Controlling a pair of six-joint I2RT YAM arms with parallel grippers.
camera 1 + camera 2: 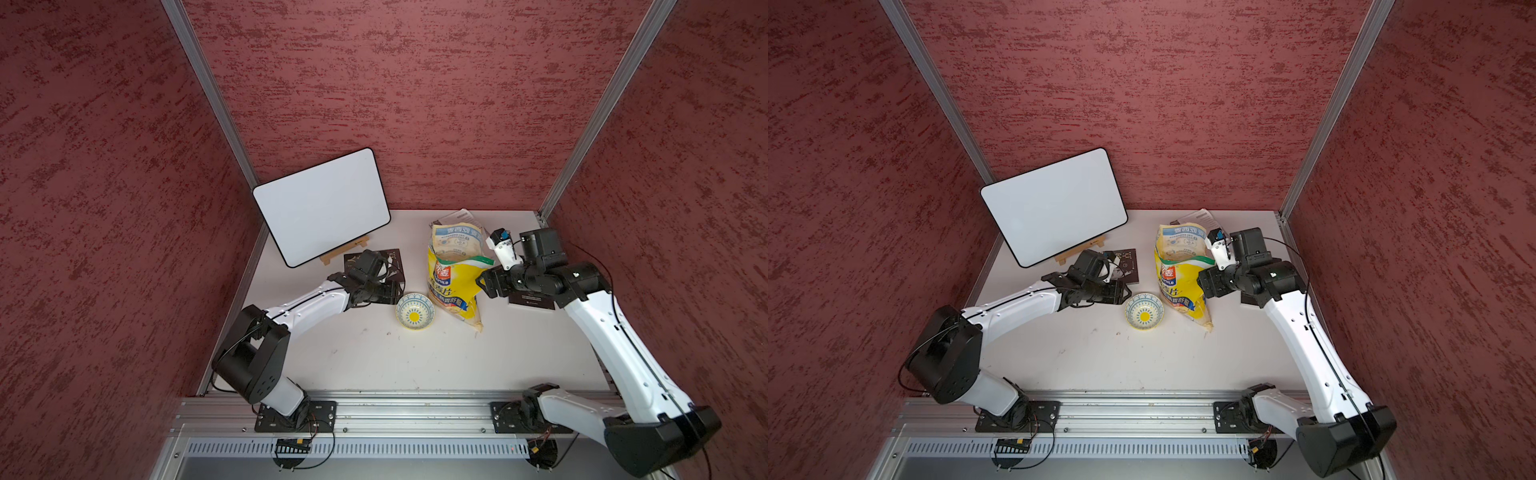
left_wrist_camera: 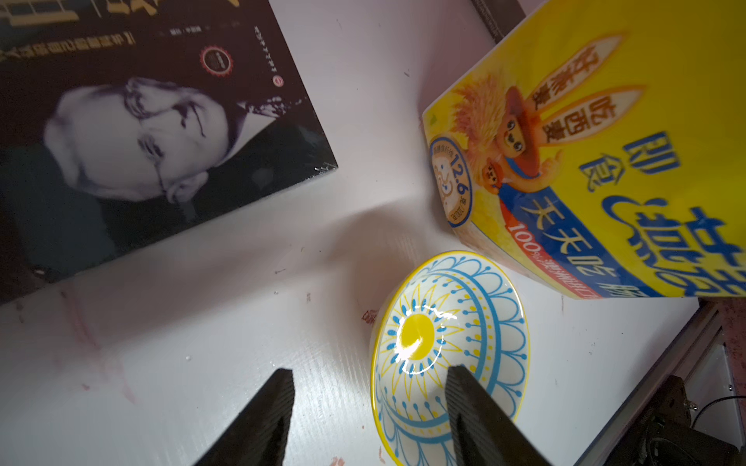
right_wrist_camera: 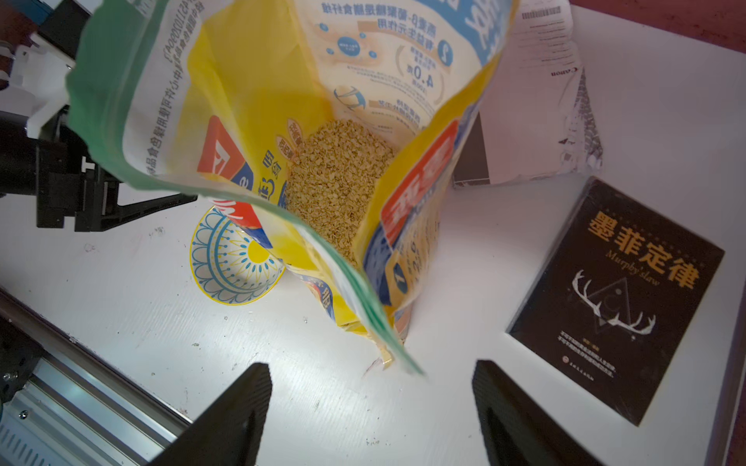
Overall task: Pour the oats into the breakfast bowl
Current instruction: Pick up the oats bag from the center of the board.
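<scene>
Many pale beige oats lie inside the open yellow bag.

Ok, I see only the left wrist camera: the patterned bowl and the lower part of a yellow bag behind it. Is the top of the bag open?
Observer: Yes. In the right wrist view the mouth of the oat bag gapes wide.
Operator: And is there something inside?
Observer: Oats lie low in it, well below the mouth.
Operator: Does the right gripper hold the bag?
Observer: No. The right gripper is open, and the bag's loose top edge hangs just ahead of it, not pinched.
</scene>
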